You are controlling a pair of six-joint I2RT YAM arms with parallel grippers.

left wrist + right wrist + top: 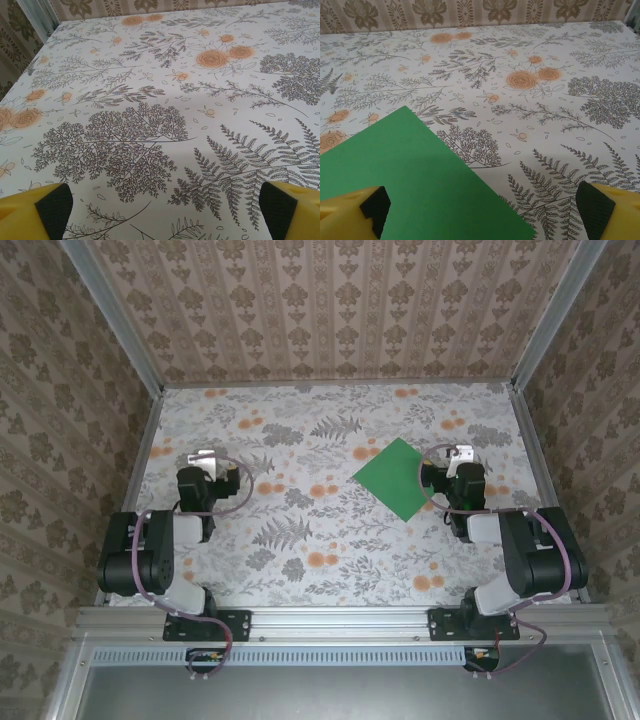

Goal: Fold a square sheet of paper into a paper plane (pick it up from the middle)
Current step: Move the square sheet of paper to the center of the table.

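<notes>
Centring on the square sheet of paper (410, 175) is probably calling for a shallow pinch; left gripper (160, 212) and right gripper (485, 212) are hanging spread.

Plain bright-green square sheet of paper (397, 478) on grey-fern, orange-rose patterned white table (300, 540)

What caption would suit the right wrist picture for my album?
Open right gripper poised over the edge of the flat green sheet of paper on the floral table.
</notes>
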